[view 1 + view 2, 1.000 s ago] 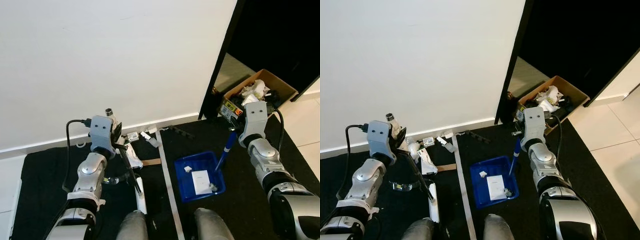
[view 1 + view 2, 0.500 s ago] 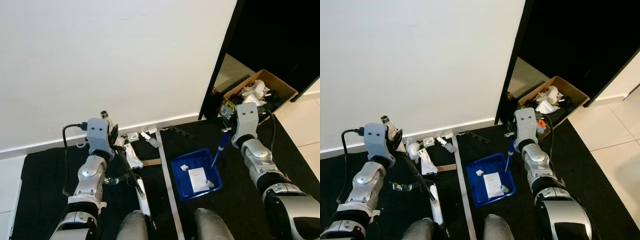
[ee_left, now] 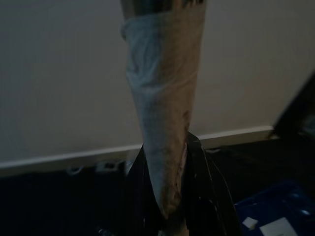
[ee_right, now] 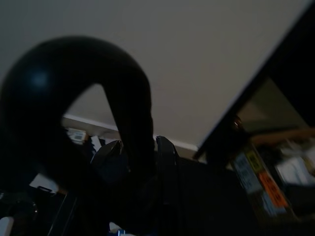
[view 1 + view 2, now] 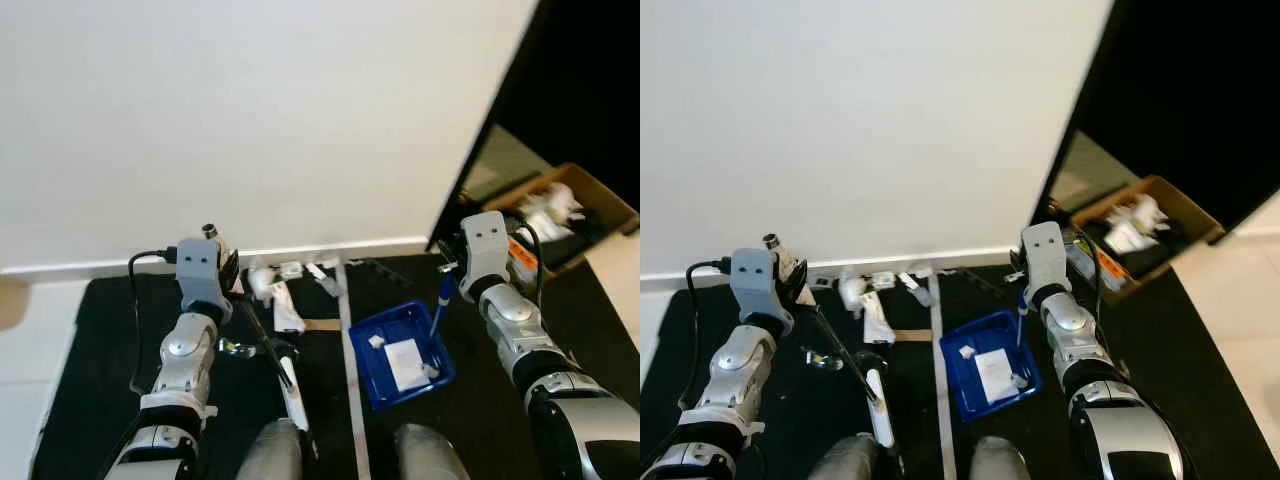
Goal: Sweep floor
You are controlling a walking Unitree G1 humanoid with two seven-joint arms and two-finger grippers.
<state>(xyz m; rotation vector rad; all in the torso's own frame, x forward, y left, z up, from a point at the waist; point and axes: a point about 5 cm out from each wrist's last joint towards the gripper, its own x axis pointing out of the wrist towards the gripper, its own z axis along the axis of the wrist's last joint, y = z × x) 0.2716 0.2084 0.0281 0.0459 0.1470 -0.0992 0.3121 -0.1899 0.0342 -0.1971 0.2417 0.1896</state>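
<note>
Blue dustpan (image 5: pixel 402 352) on black floor (image 5: pixel 100 380), papers inside, print unreadable. Right gripper (image 5: pixel 446 283) clamped on its handle; left gripper (image 5: pixel 243 300) apparently clamped on broom (image 5: pixel 265 345). Litter (image 5: pixel 285 290) along wall.

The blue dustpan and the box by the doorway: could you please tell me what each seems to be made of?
The blue dustpan looks like moulded plastic: one even, saturated blue with smooth raised walls. The box looks like brown corrugated cardboard, matte tan with thin folded walls, though blur leaves this open. The floor mat under the dustpan looks like matte black rubber or fabric; I cannot tell which.
</note>
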